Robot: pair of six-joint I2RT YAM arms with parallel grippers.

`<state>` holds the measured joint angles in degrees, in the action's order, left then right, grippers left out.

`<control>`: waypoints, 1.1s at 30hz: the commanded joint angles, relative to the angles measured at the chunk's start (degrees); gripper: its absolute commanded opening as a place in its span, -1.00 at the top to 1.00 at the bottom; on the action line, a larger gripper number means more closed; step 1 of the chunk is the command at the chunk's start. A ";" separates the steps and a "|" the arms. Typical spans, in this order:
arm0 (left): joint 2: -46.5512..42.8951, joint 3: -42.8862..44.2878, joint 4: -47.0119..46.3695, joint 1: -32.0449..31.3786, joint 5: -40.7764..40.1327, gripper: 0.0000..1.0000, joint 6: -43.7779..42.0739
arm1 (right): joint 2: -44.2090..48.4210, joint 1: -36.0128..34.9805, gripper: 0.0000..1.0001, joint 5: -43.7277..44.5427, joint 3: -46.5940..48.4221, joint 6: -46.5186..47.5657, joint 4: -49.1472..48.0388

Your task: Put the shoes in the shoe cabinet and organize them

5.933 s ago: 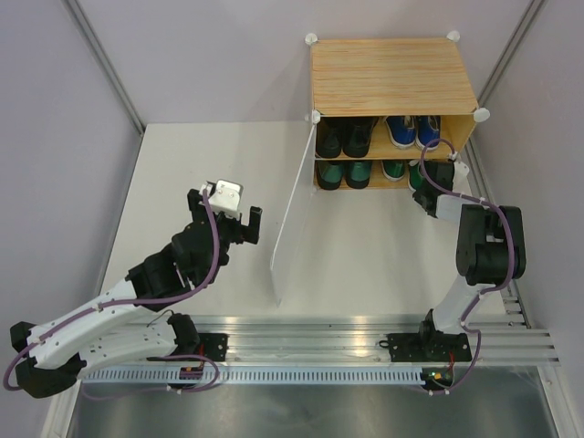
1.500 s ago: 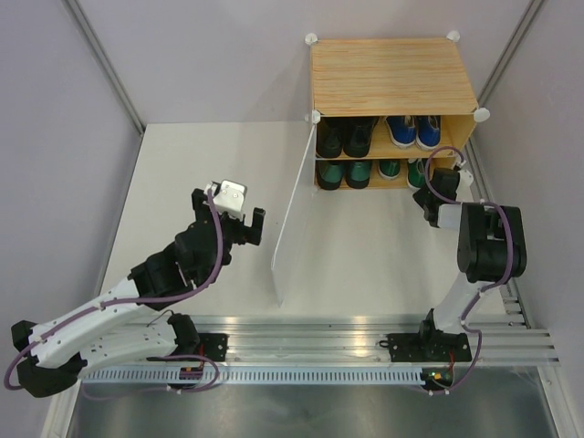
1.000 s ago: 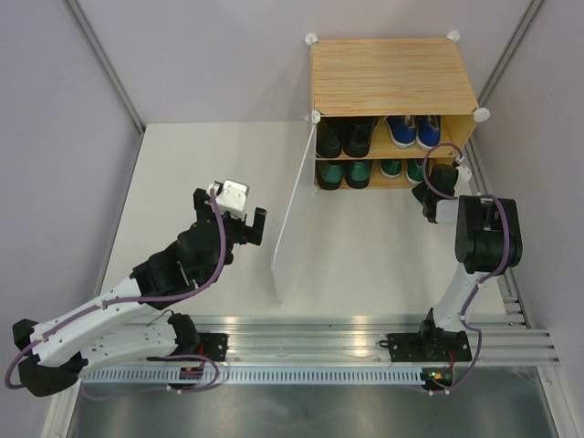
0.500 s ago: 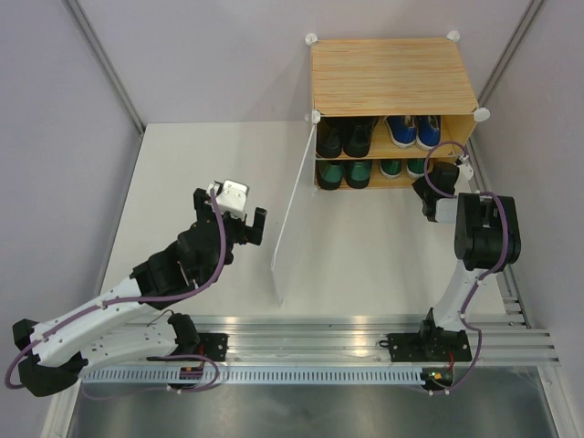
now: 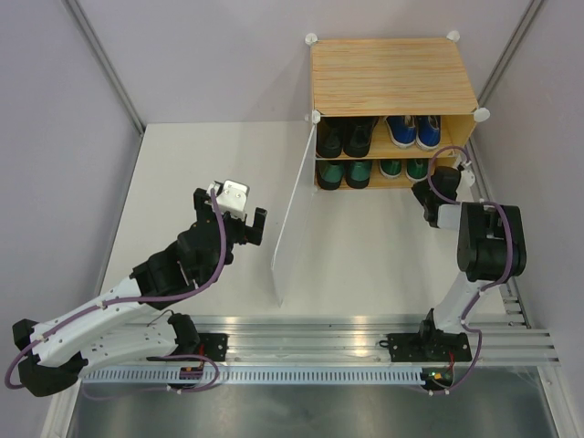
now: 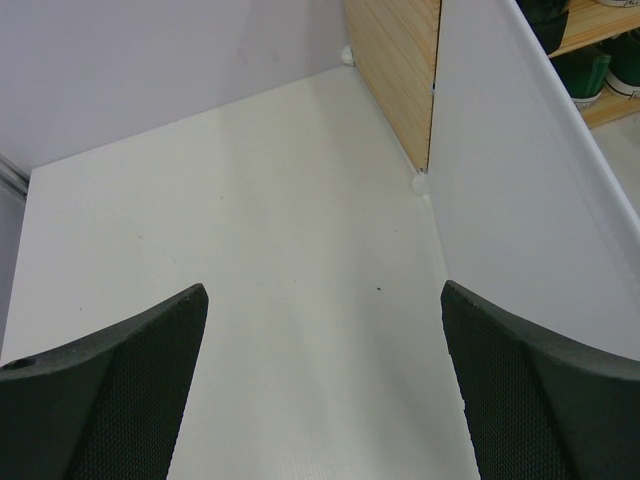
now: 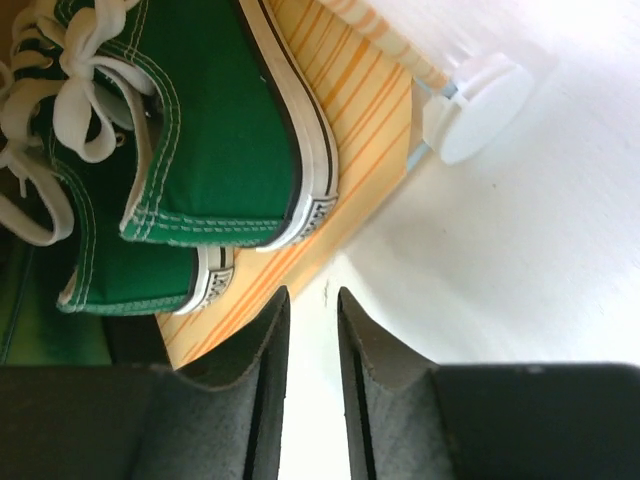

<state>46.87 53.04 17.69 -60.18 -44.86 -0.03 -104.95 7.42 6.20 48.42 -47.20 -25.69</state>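
Observation:
The shoe cabinet [image 5: 392,73] stands at the back right with its door panel [image 5: 290,219] swung open. Black shoes [image 5: 344,137] and blue sneakers [image 5: 411,130] sit on the upper shelf. Dark green shoes [image 5: 345,172] and green sneakers [image 5: 402,169] sit on the lower one. My right gripper [image 5: 427,185] hovers just outside the lower shelf's right end. In the right wrist view the right gripper [image 7: 312,300] has its jaws narrowly parted on nothing, just short of the green sneakers' [image 7: 210,130] heels. My left gripper [image 6: 322,292] stands wide open over bare table, left of the door.
The door panel [image 6: 520,200] stands between my two arms and ends near the table's front edge. A white corner connector [image 7: 478,108] sticks out at the cabinet's lower right corner. Grey walls close in the table on both sides, and the right wall runs close to the cabinet [image 7: 345,150].
My right gripper has shifted a little beside the lower shelf and its jaws have parted slightly. The left arm has not moved.

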 commanded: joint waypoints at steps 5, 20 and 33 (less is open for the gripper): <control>-0.20 0.49 -0.29 0.15 0.04 -0.99 -1.37 | 4.40 0.23 0.56 -0.04 -2.02 -1.49 -0.06; 0.76 0.31 -0.55 0.33 -1.72 -0.99 -2.34 | -11.06 0.75 0.95 -0.83 13.97 -1.23 -2.61; 0.59 0.23 -0.56 0.68 -1.81 -0.99 -2.08 | -0.71 0.75 0.72 -3.56 1.35 -2.63 -3.40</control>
<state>47.97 53.04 17.67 -59.75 -45.52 -0.10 -110.85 8.14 3.84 53.69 -49.32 -27.24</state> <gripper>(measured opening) 0.993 0.112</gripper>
